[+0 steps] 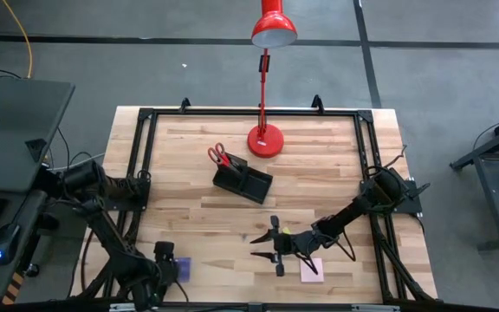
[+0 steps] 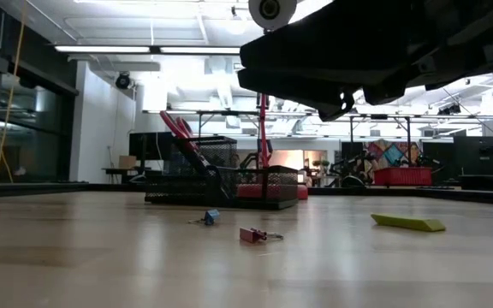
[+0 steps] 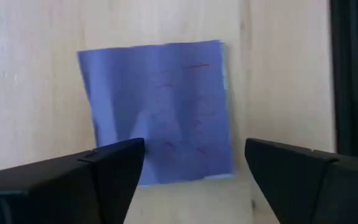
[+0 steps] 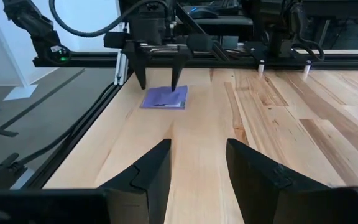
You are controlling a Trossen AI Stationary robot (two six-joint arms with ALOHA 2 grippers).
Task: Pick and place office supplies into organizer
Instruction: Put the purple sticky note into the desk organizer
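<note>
High view looks straight down; low view sits level at tabletop. Left wrist view hangs close above the purple pad (image 3: 157, 112), which the right wrist view shares from afar.

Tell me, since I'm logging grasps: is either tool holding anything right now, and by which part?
Nothing is held. The left tool stands open above the purple sticky-note pad, which lies flat on the table. The right tool is open and empty.

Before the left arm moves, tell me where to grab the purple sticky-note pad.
Pinch two opposite side edges of the purple sticky-note pad, coming straight down. It lies flat on the table, so only its thin edges offer purchase. The left claw hovers open above it, roughly aligned.
</note>
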